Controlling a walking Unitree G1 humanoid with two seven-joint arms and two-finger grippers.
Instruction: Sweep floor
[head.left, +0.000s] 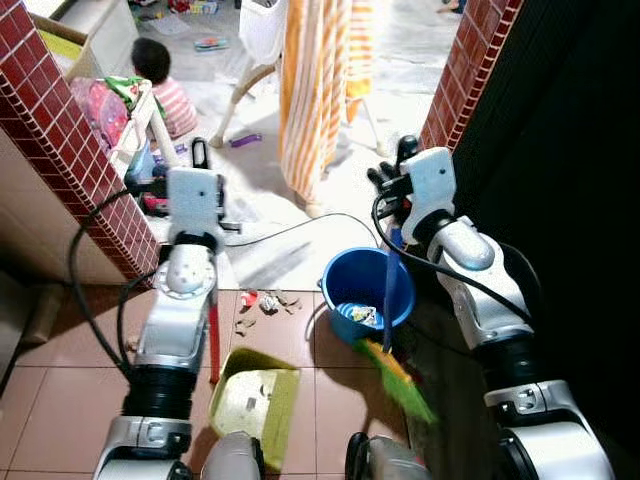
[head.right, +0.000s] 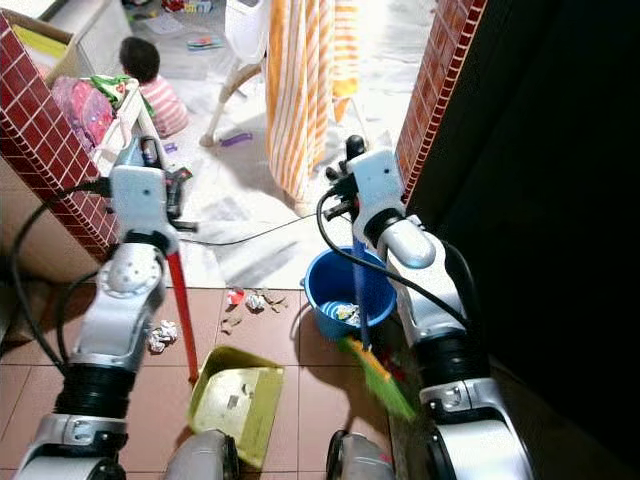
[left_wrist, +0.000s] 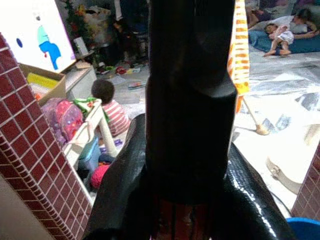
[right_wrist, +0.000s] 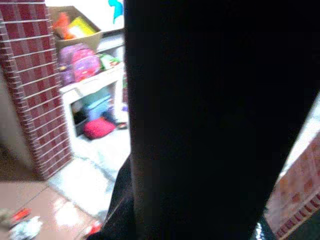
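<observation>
Two end effectors at work, both raised mid-frame in the eye views.

Left end effector (head.right: 150, 160): closed on the red handle (head.right: 183, 318) of a dustpan (head.right: 238, 402); the wrist view looks straight down a dark shaft clamped between the fingers. Pan is yellow-green, resting on the brown tile floor (head.right: 290, 400) at lower centre, with a few specks inside.

Right end effector (head.right: 345, 175): closed on the blue stick of a broom (head.right: 378, 378); green and orange bristles sit low, right of the pan and just below a blue bucket (head.right: 345, 290). The stick passes in front of the bucket, which holds some scraps.

Litter (head.right: 250, 300): crumpled paper, a red scrap and brown bits lie above the pan, left of the bucket. One paper ball (head.right: 160, 335) lies left of the red handle.

Surroundings: red brick pillars upper left and upper right, an orange-striped cloth (head.right: 300, 90) upper centre, a black cable across the pale floor, a person seated upper left.

Progress, judged: little collected. Main litter lies outside the pan; bristles are apart from it. Remaining: draw the pile and the stray ball into the pan, then empty it.
</observation>
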